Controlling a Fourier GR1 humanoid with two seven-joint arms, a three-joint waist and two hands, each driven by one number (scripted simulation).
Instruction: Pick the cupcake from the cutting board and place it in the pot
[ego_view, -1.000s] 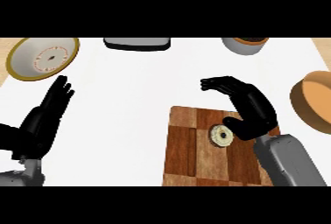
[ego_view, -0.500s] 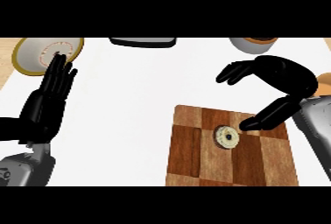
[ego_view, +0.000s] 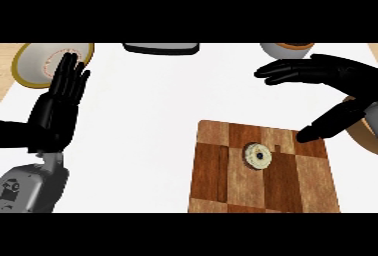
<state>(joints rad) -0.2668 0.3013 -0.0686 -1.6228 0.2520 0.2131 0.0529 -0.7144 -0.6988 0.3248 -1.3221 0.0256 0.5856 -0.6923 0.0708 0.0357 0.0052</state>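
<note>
A small round cupcake (ego_view: 258, 155) with a pale top sits near the middle of the wooden cutting board (ego_view: 221, 190) at the lower right. My right hand (ego_view: 345, 79) hovers above and to the right of it, open, fingers stretched leftward and thumb pointing down toward the board's far right corner. It touches nothing. A tan round pot (ego_view: 367, 137) shows at the right edge, mostly hidden behind that hand. At the left, my left hand (ego_view: 57, 107) is open and still, fingers up.
A yellow-rimmed round plate (ego_view: 29, 67) lies at the far left behind the left hand's fingertips. A dark grey object (ego_view: 161, 48) sits at the top centre and a brown-rimmed cup (ego_view: 289, 48) at the top right. White counter lies between the hands.
My right hand has lifted from over the cupcake and swung up and right, its fingers spreading. The left hand has risen a little. The cupcake has not moved.
</note>
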